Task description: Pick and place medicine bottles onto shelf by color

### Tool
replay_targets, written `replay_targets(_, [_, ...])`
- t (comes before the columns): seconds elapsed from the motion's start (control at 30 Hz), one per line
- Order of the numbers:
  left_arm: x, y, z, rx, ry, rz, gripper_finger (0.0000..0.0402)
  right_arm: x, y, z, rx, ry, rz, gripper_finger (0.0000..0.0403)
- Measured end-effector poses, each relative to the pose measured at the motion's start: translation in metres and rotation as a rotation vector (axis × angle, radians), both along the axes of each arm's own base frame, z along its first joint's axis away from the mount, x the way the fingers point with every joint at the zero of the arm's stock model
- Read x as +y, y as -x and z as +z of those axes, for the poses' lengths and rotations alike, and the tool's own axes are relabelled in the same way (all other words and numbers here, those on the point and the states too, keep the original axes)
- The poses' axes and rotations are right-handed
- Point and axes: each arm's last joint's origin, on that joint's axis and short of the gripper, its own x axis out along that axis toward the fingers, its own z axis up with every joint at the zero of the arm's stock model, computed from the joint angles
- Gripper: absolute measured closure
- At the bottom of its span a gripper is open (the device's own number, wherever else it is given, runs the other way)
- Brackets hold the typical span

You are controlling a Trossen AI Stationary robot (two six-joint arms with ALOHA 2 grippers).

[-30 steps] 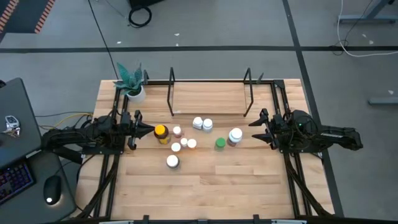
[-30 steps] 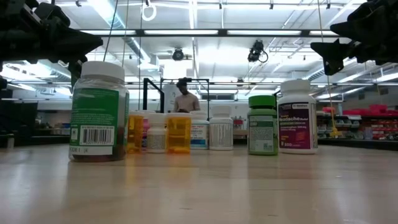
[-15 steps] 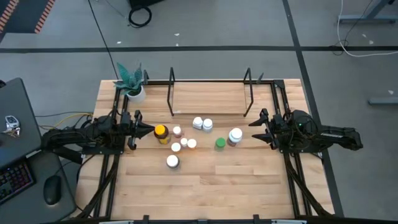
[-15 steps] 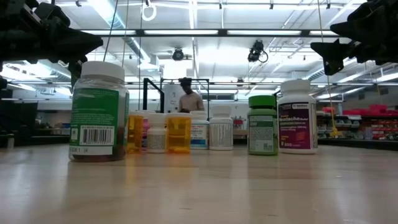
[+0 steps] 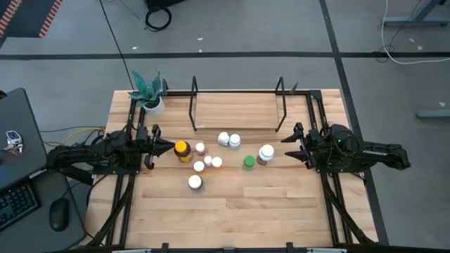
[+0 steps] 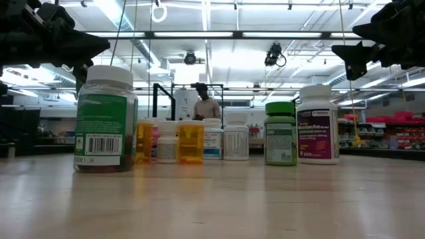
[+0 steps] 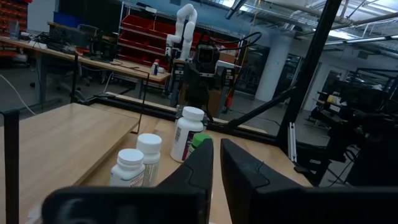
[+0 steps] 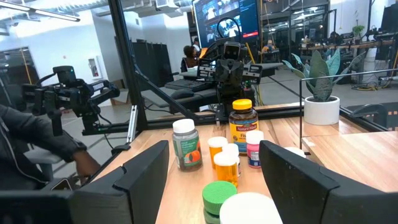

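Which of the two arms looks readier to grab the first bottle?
Probably the left: the left gripper points level, well above the yellow-capped amber bottle, though shut. The right gripper, open, sits farther from any bottle.

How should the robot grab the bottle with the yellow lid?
Probably by the yellow lid, coming straight down from above. The amber bottle stands upright, and small bottles crowd its right side, so a sideways grab looks tight. The left gripper, fingers nearly shut, sits higher than the bottle; the right gripper waits open, farther off.

Table (image 5: pixel 281 204): ten medicine bottles (image 5: pixel 211 157), one shelf (image 5: pixel 236 93), one potted plant (image 5: pixel 149 93), two robot arms (image 5: pixel 98 153).
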Motion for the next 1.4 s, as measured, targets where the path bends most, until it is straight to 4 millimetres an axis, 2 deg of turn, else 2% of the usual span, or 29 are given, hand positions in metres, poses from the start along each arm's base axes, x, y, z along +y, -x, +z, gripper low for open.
replay_targets(1.07, [0.0, 0.0, 0.0, 0.0, 0.0, 0.0, 0.0374, 0.0, 0.0, 0.0, 0.0, 0.0, 0.0, 0.0146])
replay_targets(1.4, [0.0, 0.0, 0.0001, 0.0, 0.0, 0.0, 0.0362, 0.0, 0.0, 0.0001, 0.0, 0.0, 0.0, 0.0146])
